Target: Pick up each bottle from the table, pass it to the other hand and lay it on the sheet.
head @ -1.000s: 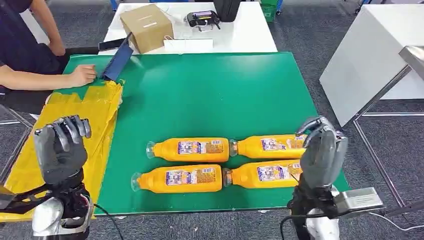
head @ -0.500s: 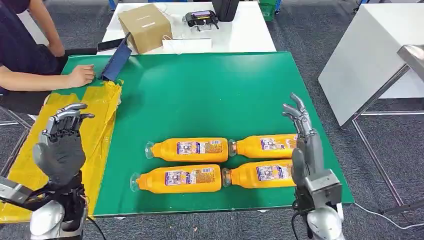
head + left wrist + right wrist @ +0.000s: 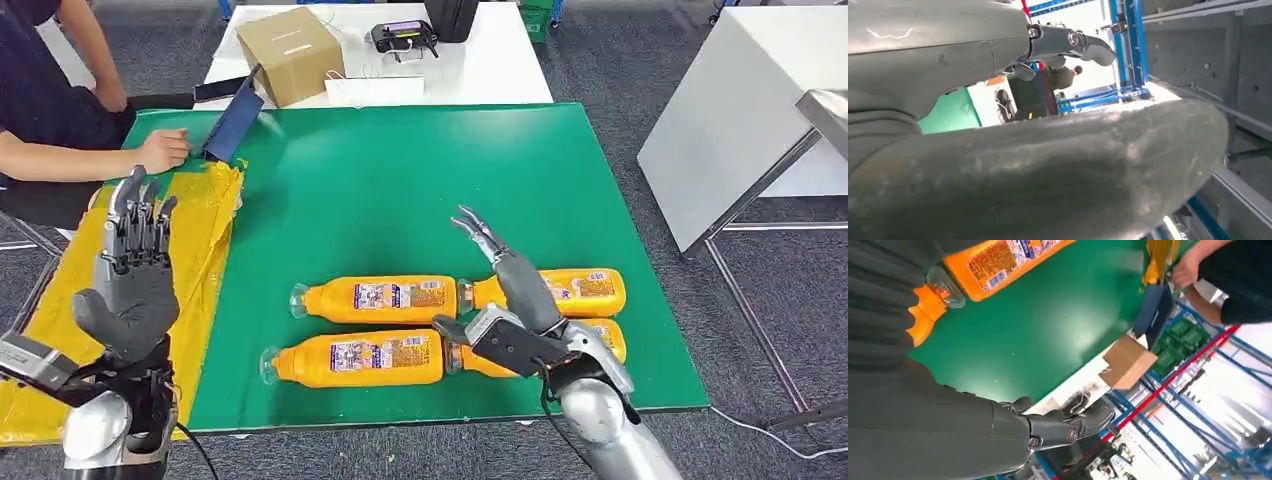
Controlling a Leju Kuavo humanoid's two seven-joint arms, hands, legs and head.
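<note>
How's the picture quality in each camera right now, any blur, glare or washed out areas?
Head view: sharp and evenly lit, with soft sheen on the green table. Left wrist view: the left hand sits close and out of focus, the background bright. Right wrist view: the cardboard box is slightly smeared, and the shelving behind is overexposed.

left hand (image 3: 132, 275) raised upright over the yellow sheet (image 3: 200, 215), fingers spread, right hand (image 3: 515, 300) open, reaching toward the sheet

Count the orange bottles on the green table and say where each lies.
4, all lying flat in two rows. Far row: far-left bottle, far-right bottle. Near row: near-left bottle, near-right bottle, largely hidden under the right hand. None on the yellow sheet.
</note>
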